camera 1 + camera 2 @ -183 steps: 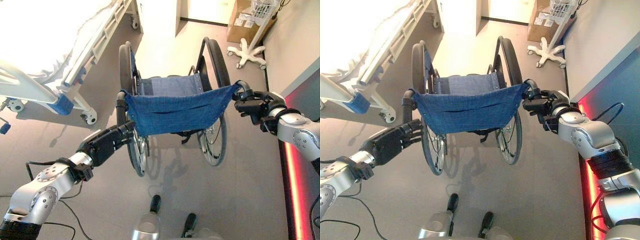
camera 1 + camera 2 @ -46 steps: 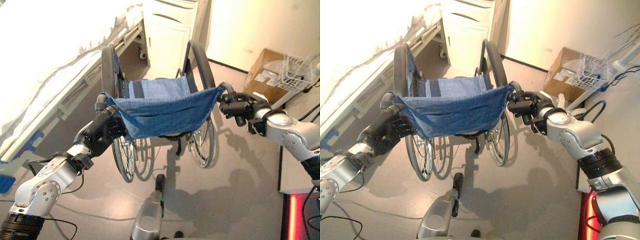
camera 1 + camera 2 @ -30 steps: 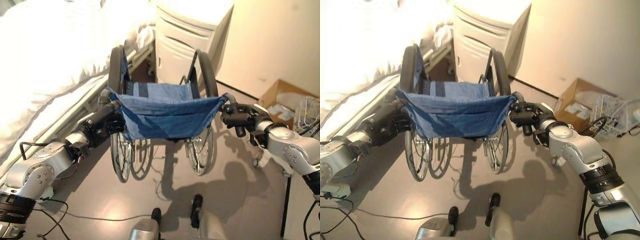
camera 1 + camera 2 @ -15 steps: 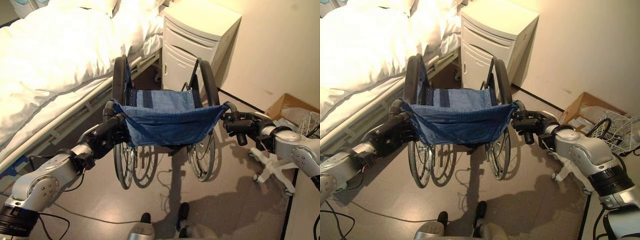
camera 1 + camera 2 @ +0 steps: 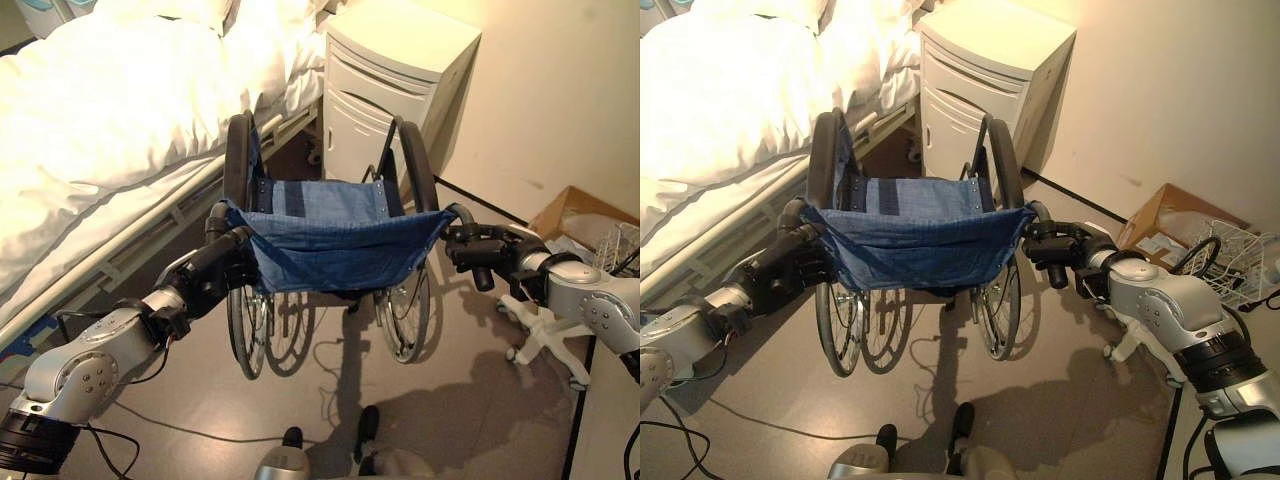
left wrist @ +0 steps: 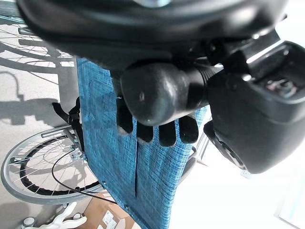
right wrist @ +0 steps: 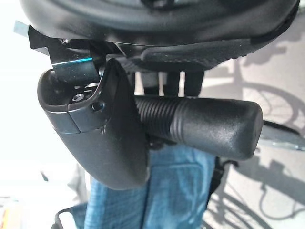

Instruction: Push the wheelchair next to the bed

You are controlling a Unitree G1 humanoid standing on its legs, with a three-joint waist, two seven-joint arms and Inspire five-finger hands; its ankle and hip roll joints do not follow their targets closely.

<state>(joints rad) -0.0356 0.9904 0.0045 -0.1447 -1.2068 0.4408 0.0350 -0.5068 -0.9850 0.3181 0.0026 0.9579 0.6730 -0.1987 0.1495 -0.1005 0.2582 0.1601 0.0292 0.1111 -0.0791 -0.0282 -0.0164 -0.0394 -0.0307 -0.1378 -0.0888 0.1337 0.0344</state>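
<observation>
Left hand (image 5: 218, 268) clenched round left push handle (image 6: 159, 90), fingers (image 6: 166, 133) wrapped over grip; handle mostly hidden under hand in eye views. Right hand (image 5: 478, 250) likewise grasping right push handle (image 7: 209, 124). Wheelchair (image 5: 335, 235), blue sling back, stands on floor (image 5: 460, 400) just beside bed (image 5: 100, 110); front wheels hidden. White cabinet (image 5: 395, 75) ahead, near wall. Cardboard box (image 5: 580, 215) at right, cut off.

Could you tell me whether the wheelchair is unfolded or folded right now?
Unfolded: the wheelchair's blue backrest cloth is stretched wide and its two big wheels stand well apart.
</observation>
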